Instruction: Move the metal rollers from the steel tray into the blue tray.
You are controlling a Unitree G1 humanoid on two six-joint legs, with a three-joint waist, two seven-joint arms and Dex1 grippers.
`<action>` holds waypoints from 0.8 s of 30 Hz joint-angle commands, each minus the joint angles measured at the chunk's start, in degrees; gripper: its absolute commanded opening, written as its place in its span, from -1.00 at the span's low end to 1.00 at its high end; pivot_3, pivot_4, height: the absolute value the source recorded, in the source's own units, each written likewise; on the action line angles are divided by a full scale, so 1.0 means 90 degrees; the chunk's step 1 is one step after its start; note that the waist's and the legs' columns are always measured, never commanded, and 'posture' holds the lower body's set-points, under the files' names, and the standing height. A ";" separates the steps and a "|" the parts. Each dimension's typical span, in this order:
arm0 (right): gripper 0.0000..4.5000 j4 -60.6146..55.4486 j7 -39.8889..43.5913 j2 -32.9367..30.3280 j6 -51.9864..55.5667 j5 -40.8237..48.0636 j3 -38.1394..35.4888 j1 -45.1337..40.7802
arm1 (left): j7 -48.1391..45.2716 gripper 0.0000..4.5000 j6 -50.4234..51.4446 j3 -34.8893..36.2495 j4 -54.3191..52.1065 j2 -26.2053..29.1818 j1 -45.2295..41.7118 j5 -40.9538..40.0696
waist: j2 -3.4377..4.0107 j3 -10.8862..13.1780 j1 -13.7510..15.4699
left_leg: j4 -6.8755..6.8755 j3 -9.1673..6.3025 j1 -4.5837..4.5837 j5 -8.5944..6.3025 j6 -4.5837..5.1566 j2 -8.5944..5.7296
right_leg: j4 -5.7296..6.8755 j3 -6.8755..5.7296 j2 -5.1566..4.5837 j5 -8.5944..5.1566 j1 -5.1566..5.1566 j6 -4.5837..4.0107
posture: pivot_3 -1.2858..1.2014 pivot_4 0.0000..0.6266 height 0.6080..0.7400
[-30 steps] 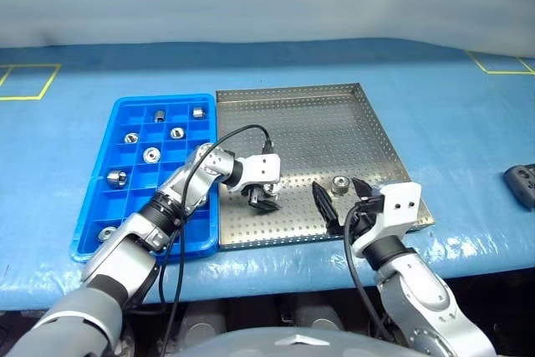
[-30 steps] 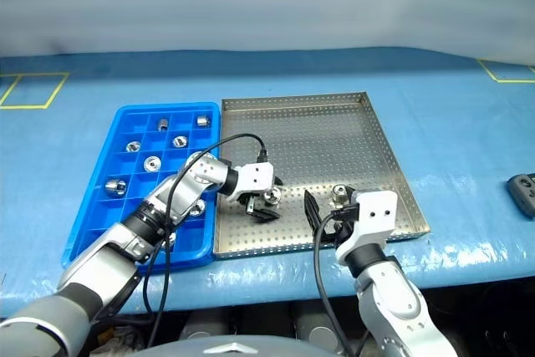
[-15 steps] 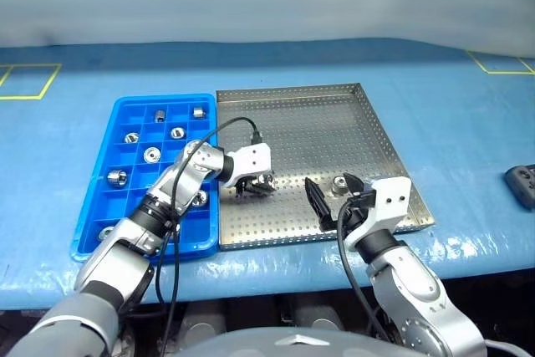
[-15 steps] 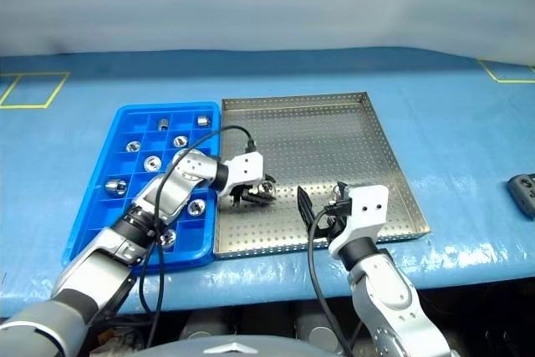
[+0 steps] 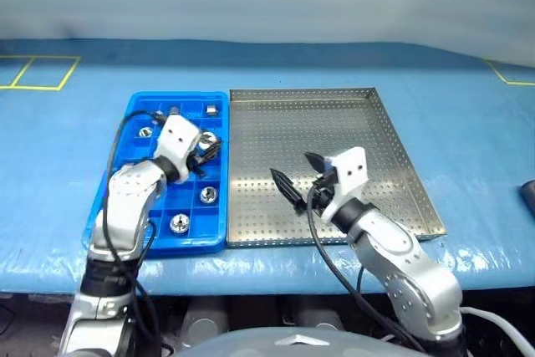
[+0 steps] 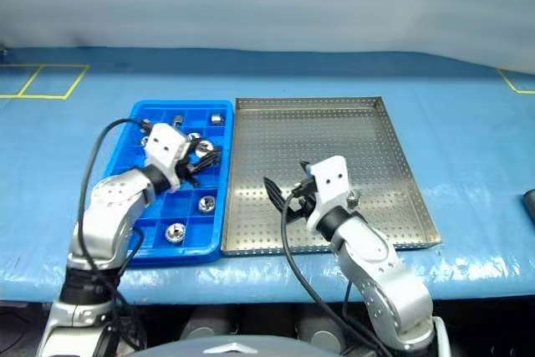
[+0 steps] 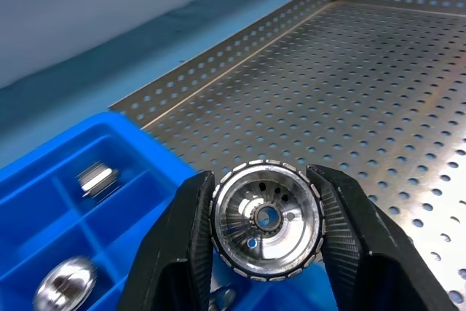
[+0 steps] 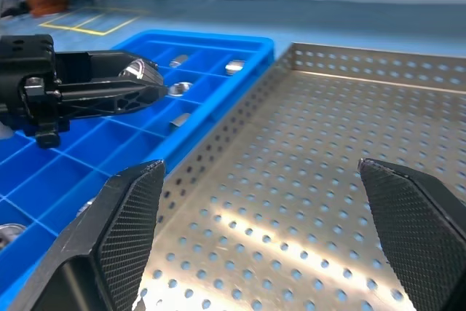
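Over the blue tray (image 5: 109,206), near its edge that meets the steel tray (image 5: 393,165), the left gripper (image 7: 268,253) pinches a metal roller (image 7: 267,220) between its two black fingers (image 7: 182,253), the roller's hollow end facing the wrist camera. Other rollers (image 5: 179,223) sit in separate compartments of the blue tray. Right of the blue tray, over the steel tray's perforated base, the right gripper (image 5: 303,175) hangs with fingers spread wide, holding nothing.
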 commanded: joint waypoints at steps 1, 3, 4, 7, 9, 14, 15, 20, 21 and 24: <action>1.00 0.0152 0.0328 -0.0022 -0.0027 0.0093 0.0252 -0.0379 | 0.0575 -0.25 0.0174 0.0263 -0.0783 -0.0089 0.0324 0.0033 | -0.0002 0.0001 0.0101 | 0.0000 0.0000 0.0000 0.0000 0.0000 0.0000 | 0.0000 -0.0002 0.0000 0.0000 0.0000 0.0000 | 0.25 -0.52 1.00; 1.00 0.0232 0.0416 -0.0019 -0.0032 0.0118 0.0312 -0.0481 | 0.0734 -0.25 0.0300 0.0294 -0.0977 -0.0066 0.0479 0.0011 | -0.0008 0.0004 0.0245 | -0.0001 -0.0003 -0.0004 0.0000 0.0000 0.0000 | -0.0002 -0.0009 -0.0001 -0.0001 0.0001 -0.0002 | 0.28 -0.52 1.00; 1.00 0.0264 0.0464 -0.0015 -0.0031 0.0133 0.0345 -0.0523 | 0.0814 -0.25 0.0377 0.0329 -0.1088 -0.0056 0.0568 0.0006 | -0.0009 0.0005 0.0298 | 0.0000 -0.0007 -0.0006 0.0000 0.0000 0.0000 | -0.0004 -0.0015 -0.0002 -0.0001 0.0001 -0.0002 | 0.29 -0.52 1.00; 1.00 0.0321 0.0563 -0.0009 -0.0018 0.0176 0.0399 -0.0576 | 0.0975 -0.25 0.0619 0.0483 -0.1453 -0.0028 0.0877 -0.0065 | -0.0010 0.0005 0.0379 | -0.0001 -0.0006 -0.0007 0.0000 0.0000 -0.0001 | -0.0010 -0.0015 -0.0005 0.0000 0.0003 -0.0002 | 0.30 -0.52 1.00; 1.00 0.0348 0.0602 -0.0007 -0.0007 0.0195 0.0421 -0.0581 | 0.1066 -0.25 0.0765 0.0589 -0.1654 0.0008 0.1091 -0.0077 | -0.0010 0.0006 0.0393 | -0.0003 -0.0006 -0.0007 0.0000 0.0001 0.0000 | -0.0015 -0.0015 -0.0007 0.0000 0.0005 -0.0002 | 0.30 -0.52 1.00; 1.00 0.0386 0.0669 -0.0001 -0.0001 0.0236 0.0434 -0.0555 | 0.1176 -0.25 0.1010 0.0748 -0.1890 0.0086 0.1487 -0.0127 | -0.0010 0.0006 0.0466 | -0.0004 -0.0014 -0.0006 0.0000 0.0000 0.0002 | -0.0015 -0.0022 -0.0004 -0.0002 0.0005 -0.0004 | 0.32 -0.52 1.00; 1.00 0.0391 0.0679 0.0000 0.0001 0.0242 0.0434 -0.0555 | 0.1196 -0.25 0.1045 0.0762 -0.1926 0.0094 0.1539 -0.0141 | -0.0011 0.0007 0.0483 | -0.0004 -0.0015 -0.0007 0.0000 0.0000 0.0002 | -0.0014 -0.0023 -0.0004 -0.0002 0.0005 -0.0005 | 0.32 -0.52 1.00; 1.00 0.0456 0.0710 0.0023 -0.0014 0.0255 0.0447 -0.0584 | 0.1296 -0.25 0.1217 0.0782 -0.2069 0.0070 0.1789 -0.0194 | -0.0011 0.0007 0.0586 | -0.0005 -0.0024 -0.0007 0.0000 0.0000 0.0002 | -0.0017 -0.0025 -0.0006 -0.0006 0.0005 -0.0010 | 0.35 -0.52 1.00; 1.00 0.0471 0.0716 0.0025 -0.0024 0.0256 0.0451 -0.0593 | 0.1331 -0.25 0.1259 0.0782 -0.2072 0.0048 0.1842 -0.0213 | -0.0011 0.0007 0.0601 | -0.0006 -0.0024 -0.0008 0.0000 0.0000 0.0002 | -0.0017 -0.0026 -0.0006 -0.0012 0.0005 -0.0020 | 0.35 -0.52 1.00; 1.00 0.0517 0.0720 0.0046 -0.0048 0.0246 0.0466 -0.0616 | 0.1296 -0.25 0.1275 0.0729 -0.2028 0.0056 0.1941 -0.0341 | -0.0012 0.0008 0.0639 | -0.0009 -0.0027 -0.0008 0.0000 0.0000 0.0002 | -0.0019 -0.0026 -0.0007 -0.0015 0.0004 -0.0026 | 0.35 -0.52 1.00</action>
